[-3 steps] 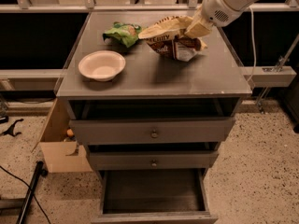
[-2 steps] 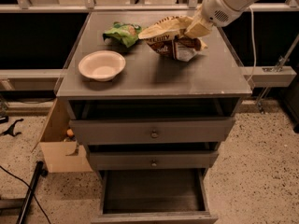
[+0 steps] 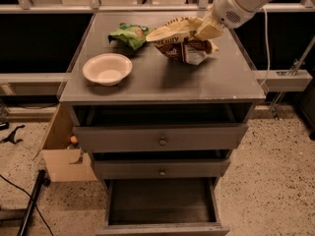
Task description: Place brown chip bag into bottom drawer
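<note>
The brown chip bag, pale yellow with a dark brown panel and white lettering, is at the back right of the cabinet top. My gripper comes in from the upper right and is opening at the bag's right side, letting go of it. The bottom drawer is pulled open below the two knobbed drawers, and its inside looks empty.
A green chip bag lies at the back left of the top. A white bowl sits front left. A cardboard box stands on the floor left of the cabinet. A dark cable and stand are at bottom left.
The gripper has gone from shut to opening, letting go of the bag; the arm has barely shifted.
</note>
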{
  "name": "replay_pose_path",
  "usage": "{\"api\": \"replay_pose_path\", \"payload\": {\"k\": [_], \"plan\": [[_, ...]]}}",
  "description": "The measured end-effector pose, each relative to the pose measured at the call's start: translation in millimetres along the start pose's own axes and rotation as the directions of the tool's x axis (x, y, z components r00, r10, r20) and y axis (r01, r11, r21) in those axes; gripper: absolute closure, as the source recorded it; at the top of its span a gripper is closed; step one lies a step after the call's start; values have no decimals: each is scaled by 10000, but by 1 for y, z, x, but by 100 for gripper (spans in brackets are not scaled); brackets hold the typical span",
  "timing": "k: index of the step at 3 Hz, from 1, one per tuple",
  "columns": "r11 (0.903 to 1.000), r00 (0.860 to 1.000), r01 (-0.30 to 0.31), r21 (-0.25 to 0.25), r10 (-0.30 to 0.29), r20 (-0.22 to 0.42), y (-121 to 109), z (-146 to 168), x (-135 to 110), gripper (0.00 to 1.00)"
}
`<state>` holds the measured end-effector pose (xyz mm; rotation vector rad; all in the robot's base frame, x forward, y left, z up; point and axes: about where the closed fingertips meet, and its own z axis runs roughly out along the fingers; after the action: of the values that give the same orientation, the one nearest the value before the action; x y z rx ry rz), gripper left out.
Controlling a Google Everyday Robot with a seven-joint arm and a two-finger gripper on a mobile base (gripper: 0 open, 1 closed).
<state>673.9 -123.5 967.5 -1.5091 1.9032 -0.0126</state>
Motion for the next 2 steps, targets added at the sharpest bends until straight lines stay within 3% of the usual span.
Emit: {"api": "replay_pose_path", "payload": {"k": [1,2], "plan": [[10000,10000,0,0,0,0,0,0,0,15],[10000,10000,1,-2,-1,-1,0,0,0,0]]}}
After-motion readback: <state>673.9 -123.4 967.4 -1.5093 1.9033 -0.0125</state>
